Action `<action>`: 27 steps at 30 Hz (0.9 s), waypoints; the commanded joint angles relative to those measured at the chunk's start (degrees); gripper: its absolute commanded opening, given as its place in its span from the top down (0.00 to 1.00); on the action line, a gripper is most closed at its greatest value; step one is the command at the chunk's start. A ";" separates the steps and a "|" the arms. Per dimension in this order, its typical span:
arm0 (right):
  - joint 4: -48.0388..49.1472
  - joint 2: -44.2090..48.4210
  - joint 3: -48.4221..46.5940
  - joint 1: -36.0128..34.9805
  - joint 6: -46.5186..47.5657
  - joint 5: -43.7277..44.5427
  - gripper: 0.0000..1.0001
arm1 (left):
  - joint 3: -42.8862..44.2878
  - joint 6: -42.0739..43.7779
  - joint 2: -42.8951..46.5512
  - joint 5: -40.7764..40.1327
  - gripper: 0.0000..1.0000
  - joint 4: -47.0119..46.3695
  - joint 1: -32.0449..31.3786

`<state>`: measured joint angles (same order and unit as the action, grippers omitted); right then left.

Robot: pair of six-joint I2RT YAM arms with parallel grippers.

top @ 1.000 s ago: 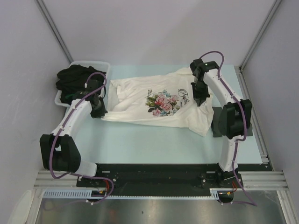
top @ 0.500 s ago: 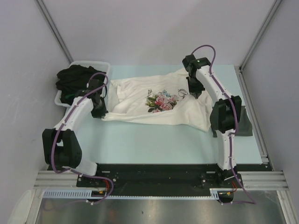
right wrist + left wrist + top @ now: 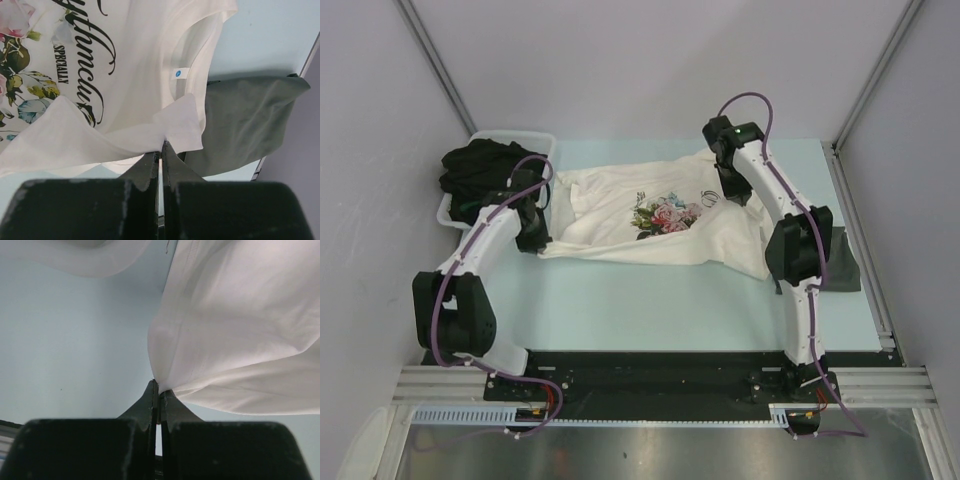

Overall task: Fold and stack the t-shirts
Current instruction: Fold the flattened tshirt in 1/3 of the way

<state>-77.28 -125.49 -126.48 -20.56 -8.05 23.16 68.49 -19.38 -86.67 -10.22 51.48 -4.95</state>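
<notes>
Pinches the cream tee (image 3: 235,335) at a bunched edge with the left claw (image 3: 158,390), jaws pressed together on the cloth. Grips a folded flap of the same tee near its collar with the right claw (image 3: 161,150), jaws likewise clenched. Holds the left claw at the tee's left end, beside the tub (image 3: 535,138), and the right claw at its far right end, by the script.

Below and around: a pale blue-green table (image 3: 620,300), smooth and matte. Closed in by plain lilac-grey walls (image 3: 650,60) at the back and both sides, with metal struts (image 3: 435,65) in the corners. Ends on the near side at an aluminium rail (image 3: 660,385) under the arm bases.

Lies across the middle of the table, print up, collar to the right, rumpled and drawn out between the two claws. Shows pink roses, green leaves and dark script on the chest, and a small white label (image 3: 178,73) with a blue dot inside the collar. Meets a grey tee (image 3: 245,115), flat at the table's right edge. Heaped in the white tub at the far left corner: black tees (image 3: 480,170).
</notes>
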 commanded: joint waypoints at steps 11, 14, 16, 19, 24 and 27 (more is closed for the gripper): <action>6.34 -3.62 -0.96 -1.06 7.97 5.84 1.00 | 7.97 1.44 -9.38 -4.19 1.00 -2.62 0.64; 8.10 -4.41 -1.05 -0.98 10.86 6.63 1.00 | 10.26 1.53 -12.36 -4.55 1.00 -2.44 0.64; 8.89 -5.20 -1.14 -0.98 11.92 7.33 1.00 | 11.93 1.62 -14.04 -4.55 1.00 -2.09 0.64; 10.21 -5.90 -1.23 -0.28 13.33 8.65 1.00 | 14.12 1.89 -16.24 -3.76 1.00 -1.91 0.64; 12.67 -5.82 -1.05 0.78 14.82 8.75 1.00 | 18.68 1.89 -19.93 -2.97 1.00 -1.48 0.64; 14.43 -6.17 -1.23 0.87 16.13 9.10 1.00 | 21.67 1.89 -21.69 -3.14 1.00 -0.25 0.64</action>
<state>-66.81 -131.20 -126.45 -20.27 5.10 29.78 84.64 -18.87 -106.63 -13.15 50.70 -4.84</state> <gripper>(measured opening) 0.018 0.012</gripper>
